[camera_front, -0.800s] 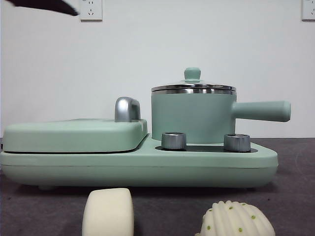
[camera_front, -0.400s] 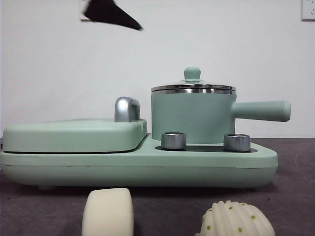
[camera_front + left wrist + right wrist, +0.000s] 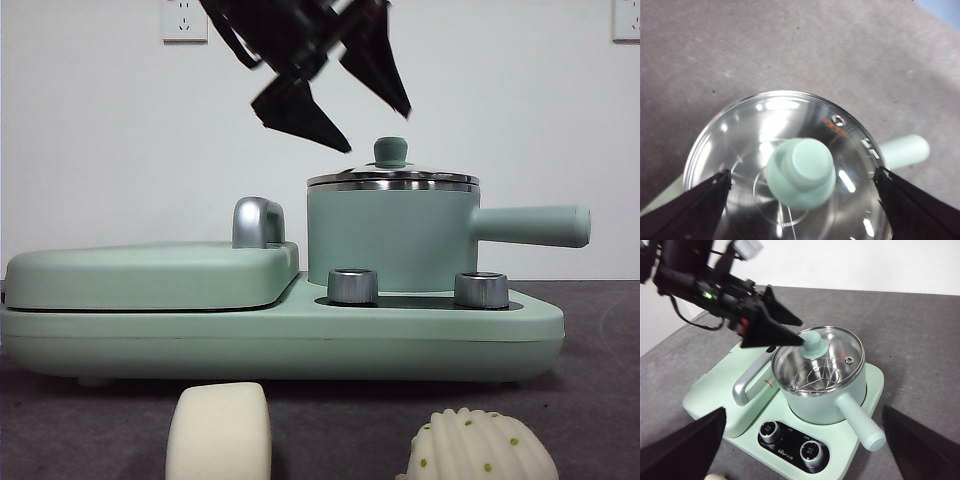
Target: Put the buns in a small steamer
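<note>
A gray counter (image 3: pixel 600 400) carries a wide mint green cooking station (image 3: pixel 280 335), seen level from the front. Its flat griddle cover (image 3: pixel 150 275) fills one side, with a chrome handle (image 3: pixel 258 222) rising at its end next to the pot. On the other side stands the small steamer (image 3: pixel 390 235), a mint green pot with a steel rim, a straight side handle (image 3: pixel 530 225) and a glass lid (image 3: pixel 393 179) that is in place. Two steel dials (image 3: pixel 353 286) sit on the station in front of the pot.

The left claw (image 3: pixel 345 110) hangs above the lid, dark and blurred, its jaws spread wide and holding nothing. From its wrist camera the green lid knob (image 3: pixel 801 172) lies between the two jaw tips, untouched. The right claw (image 3: pixel 805 450) shows only its two jaw tips at the corners of its own view, wide apart and holding nothing, well above the station.

Both buns lie on the counter in front of the station, cut off by the lower edge of the front view: the smooth bun (image 3: pixel 220 432) and the ribbed bun (image 3: pixel 480 448) with green dots. Their lower parts are hidden.
</note>
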Controlling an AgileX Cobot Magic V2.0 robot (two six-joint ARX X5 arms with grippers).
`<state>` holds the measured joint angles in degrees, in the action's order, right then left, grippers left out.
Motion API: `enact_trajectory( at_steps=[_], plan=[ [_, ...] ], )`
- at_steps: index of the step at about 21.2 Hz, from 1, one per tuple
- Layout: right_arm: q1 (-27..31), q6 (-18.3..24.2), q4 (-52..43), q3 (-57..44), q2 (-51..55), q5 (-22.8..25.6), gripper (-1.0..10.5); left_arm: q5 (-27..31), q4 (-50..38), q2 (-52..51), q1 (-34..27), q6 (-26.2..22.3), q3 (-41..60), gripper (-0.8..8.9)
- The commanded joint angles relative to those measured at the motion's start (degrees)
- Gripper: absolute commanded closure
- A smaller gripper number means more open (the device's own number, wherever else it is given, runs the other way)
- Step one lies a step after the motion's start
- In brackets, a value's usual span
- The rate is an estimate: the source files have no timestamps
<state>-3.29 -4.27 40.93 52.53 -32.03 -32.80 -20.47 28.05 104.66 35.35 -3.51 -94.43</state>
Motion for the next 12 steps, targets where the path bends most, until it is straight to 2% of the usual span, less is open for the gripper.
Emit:
enact_trajectory(
  at_steps=[1,6,9,12],
  plan=[
    [0.00,0.42,-0.57,0.83,-0.44,-0.20,4.5,0.72,-1.90,1.92,1.20,-2.75,-1.75,3.50],
    [0.00,0.42,-0.52,0.83,-0.44,-0.20,4.5,2.49,-3.74,3.30,2.86,-4.20,-1.73,3.51],
    [0.00,0.42,-0.55,0.83,-0.44,-0.20,4.5,5.14,-3.61,3.30,3.50,-6.10,-1.73,4.17],
    [0.00,0.42,-0.55,0.83,-0.44,-0.17,4.5,5.14,-3.65,3.54,3.67,-6.29,-1.73,4.21]
  ],
)
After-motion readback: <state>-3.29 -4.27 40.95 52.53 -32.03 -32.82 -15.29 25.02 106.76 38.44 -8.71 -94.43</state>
